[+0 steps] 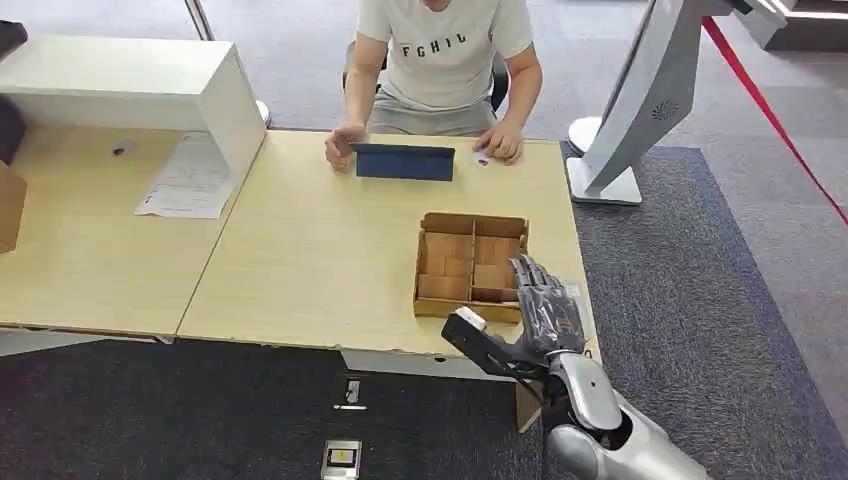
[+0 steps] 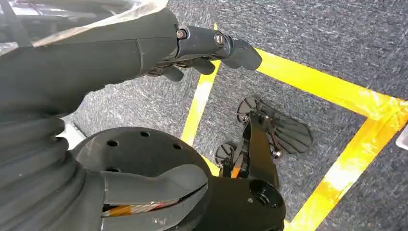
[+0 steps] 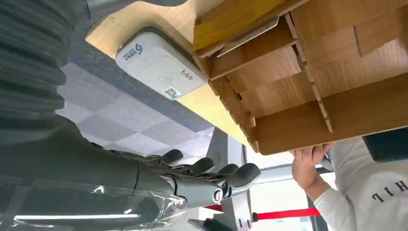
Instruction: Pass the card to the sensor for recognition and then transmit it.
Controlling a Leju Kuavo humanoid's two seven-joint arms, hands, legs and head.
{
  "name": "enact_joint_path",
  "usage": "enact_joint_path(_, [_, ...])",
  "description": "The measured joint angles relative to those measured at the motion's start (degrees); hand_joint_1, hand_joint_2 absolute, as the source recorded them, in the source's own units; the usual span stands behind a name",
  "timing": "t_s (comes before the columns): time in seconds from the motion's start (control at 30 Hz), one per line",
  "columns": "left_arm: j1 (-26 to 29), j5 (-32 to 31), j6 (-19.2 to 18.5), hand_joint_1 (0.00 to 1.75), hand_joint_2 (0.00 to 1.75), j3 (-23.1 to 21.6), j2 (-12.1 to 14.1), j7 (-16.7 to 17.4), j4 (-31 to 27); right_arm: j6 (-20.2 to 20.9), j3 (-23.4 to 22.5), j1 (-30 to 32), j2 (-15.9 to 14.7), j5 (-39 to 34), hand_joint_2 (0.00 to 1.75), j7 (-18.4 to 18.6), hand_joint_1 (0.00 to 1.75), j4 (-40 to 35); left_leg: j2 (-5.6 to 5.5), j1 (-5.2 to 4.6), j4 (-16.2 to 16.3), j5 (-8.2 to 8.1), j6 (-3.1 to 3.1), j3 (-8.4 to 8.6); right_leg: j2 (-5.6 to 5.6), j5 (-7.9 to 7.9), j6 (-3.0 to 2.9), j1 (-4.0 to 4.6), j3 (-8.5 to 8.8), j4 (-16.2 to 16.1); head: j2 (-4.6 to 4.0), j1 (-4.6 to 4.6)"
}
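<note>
A wooden box (image 1: 470, 262) with several compartments stands on the light table (image 1: 320, 260) near its right front corner. Flat brown pieces lie in some compartments, and a thin flat piece (image 3: 250, 33) leans inside one. A white card sensor (image 3: 161, 65) lies flat on the table beside the box. My right hand (image 1: 545, 305) hovers over the box's near right corner with fingers spread and nothing in it; its fingers (image 3: 211, 175) also show at the wrist. My left hand (image 2: 207, 45) hangs over the floor, fingers loosely extended, holding nothing.
A person sits at the table's far side, hands beside a dark blue tablet (image 1: 404, 161); a small card-like item (image 1: 482, 157) lies by one hand. A white cabinet (image 1: 130, 85) and a paper sheet (image 1: 188, 180) are at left. A white stand (image 1: 640, 110) rises at right.
</note>
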Motion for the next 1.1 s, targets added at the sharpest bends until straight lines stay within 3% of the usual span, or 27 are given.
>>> enact_joint_path(0.63, [-0.02,-0.61,0.13,0.00,1.75,-0.31,0.02,0.48,0.04,-0.15,-0.04,0.11,4.00,5.05,1.75,-1.05,0.00,6.53,0.01,0.00,0.00,0.00,0.00,0.00,0.00,0.00,0.00,0.00,-0.01,0.00,0.00,-0.02])
enact_joint_path(1.1, [-0.02,-0.57,-0.18,0.00,1.75,-0.35,0.02,-0.02,0.04,0.05,-0.94,0.02,5.62,4.09,1.75,-2.43,0.00,11.36,0.01,0.00,0.00,0.00,0.00,0.00,0.00,0.00,0.00,0.00,-0.01,0.00,-0.02,0.00])
